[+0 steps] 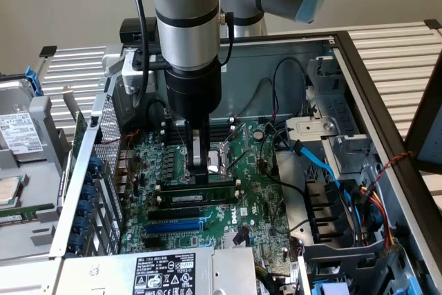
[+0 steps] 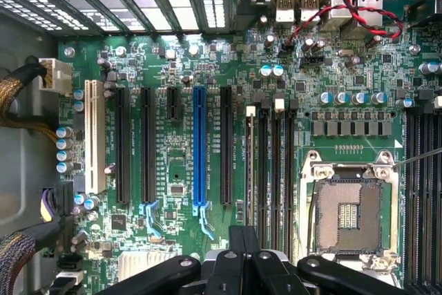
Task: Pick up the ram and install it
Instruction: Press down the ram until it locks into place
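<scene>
Open PC case, green motherboard [image 1: 207, 191] inside. Ram [image 1: 200, 188] stands on edge in the memory slot nearest the expansion slots. Gripper [image 1: 199, 165] closed, fingertips pressing its top edge. Drive label text unreadable. Wrist view adds blue expansion slot [image 2: 199, 146].

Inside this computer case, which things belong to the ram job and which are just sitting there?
Job: ram; shut gripper near it; black memory slots.
Not involved: blue expansion slot; CPU socket; red and black wires; blue cable.
</scene>
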`<control>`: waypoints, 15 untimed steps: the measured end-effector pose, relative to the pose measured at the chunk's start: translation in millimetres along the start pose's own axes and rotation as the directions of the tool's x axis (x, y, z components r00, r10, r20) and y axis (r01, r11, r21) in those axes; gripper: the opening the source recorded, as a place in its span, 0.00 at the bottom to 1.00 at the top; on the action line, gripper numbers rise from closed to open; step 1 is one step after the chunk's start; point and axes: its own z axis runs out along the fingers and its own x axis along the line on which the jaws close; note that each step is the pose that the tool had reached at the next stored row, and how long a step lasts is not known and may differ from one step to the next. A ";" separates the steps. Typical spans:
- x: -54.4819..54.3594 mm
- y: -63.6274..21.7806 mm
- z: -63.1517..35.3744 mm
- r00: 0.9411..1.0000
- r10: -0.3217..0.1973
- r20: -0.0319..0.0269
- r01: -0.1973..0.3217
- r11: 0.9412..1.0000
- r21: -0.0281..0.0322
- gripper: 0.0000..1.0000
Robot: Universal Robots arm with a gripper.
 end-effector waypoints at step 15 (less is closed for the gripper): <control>0.0 0.0 -0.1 1.000 0.000 0.000 0.000 1.000 0.000 0.11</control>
